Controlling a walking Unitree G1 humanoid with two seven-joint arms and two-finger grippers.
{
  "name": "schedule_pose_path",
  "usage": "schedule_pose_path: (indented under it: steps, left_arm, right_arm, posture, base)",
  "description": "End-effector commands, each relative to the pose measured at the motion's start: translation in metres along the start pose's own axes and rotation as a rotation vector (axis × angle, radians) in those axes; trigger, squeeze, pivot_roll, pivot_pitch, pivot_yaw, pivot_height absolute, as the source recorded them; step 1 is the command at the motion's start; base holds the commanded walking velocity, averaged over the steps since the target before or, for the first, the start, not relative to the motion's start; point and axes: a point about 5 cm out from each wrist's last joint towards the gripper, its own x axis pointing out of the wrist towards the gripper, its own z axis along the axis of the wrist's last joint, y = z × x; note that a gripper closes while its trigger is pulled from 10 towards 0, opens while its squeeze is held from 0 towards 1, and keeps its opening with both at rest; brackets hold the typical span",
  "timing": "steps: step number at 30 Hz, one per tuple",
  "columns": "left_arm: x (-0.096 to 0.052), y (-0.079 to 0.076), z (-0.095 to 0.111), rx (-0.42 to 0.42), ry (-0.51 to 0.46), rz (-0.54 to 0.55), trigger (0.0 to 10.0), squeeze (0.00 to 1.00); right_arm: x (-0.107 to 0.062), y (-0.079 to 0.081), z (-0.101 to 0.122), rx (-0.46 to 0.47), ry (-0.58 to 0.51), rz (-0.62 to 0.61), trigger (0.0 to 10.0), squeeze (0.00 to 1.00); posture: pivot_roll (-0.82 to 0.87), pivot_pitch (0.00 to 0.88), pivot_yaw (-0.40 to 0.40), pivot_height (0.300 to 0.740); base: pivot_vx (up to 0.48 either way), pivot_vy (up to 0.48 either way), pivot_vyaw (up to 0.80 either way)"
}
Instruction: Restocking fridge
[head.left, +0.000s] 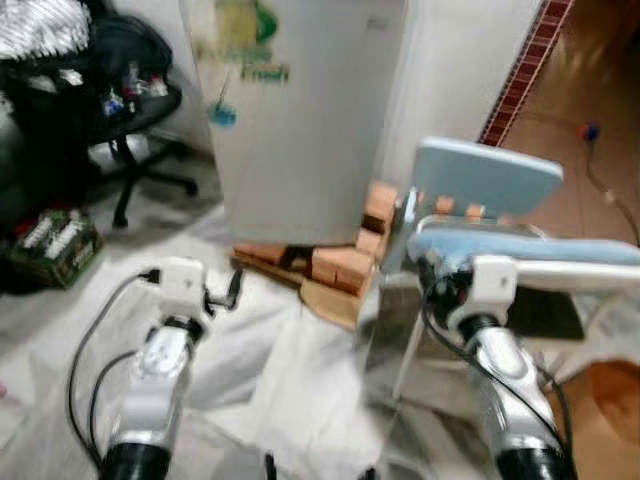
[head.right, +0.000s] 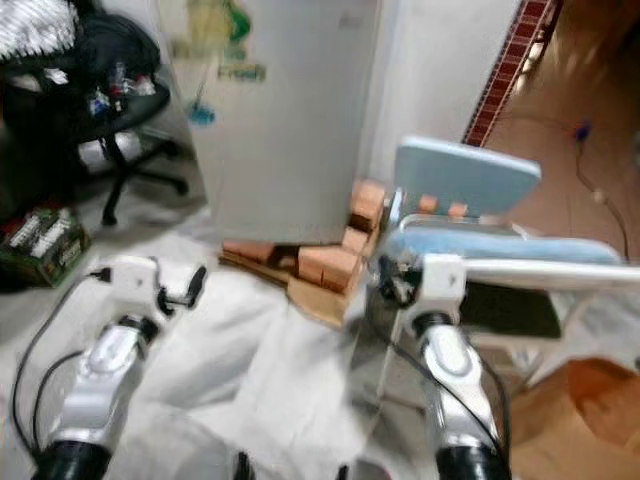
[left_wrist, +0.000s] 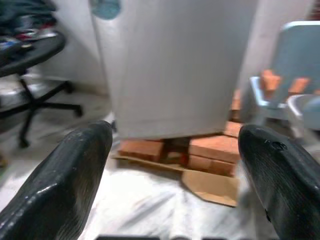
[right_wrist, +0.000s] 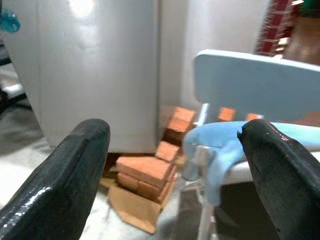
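Black and glossy, the two fingers of my left gripper stand wide apart with nothing between them, and the two fingers of my right gripper are spread the same way, empty too. Both my silver arms reach forward and low, roughly side by side, the left arm over the white sheet that covers the floor, the right arm just before a pale blue chair. Ahead of both grippers stands the fridge, its door closed, a green and yellow sticker near its top. It rests on red bricks, with more of them stacked at its right front corner; I cannot count them. One flat piece of cardboard lies on the sheet before the bricks. A light blue cloth hangs over the chair's seat. Off to my left are one black office chair with things heaped on it and, near the sheet's left edge, one box of bottles; the blur hides how many it holds.
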Motion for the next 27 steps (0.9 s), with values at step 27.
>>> schedule_pose_path:
  steps: [27]
  left_arm:
    - [0.0,0.011,0.019,0.046,-0.118,0.02,10.0,0.0]
  right_arm:
    - [-0.011,-0.014,-0.005,-0.114,0.009,-0.173,10.0,0.0]
  posture:
    - [0.01,0.0,-0.031,0.74]
  base:
    - [0.0,0.475,0.0]
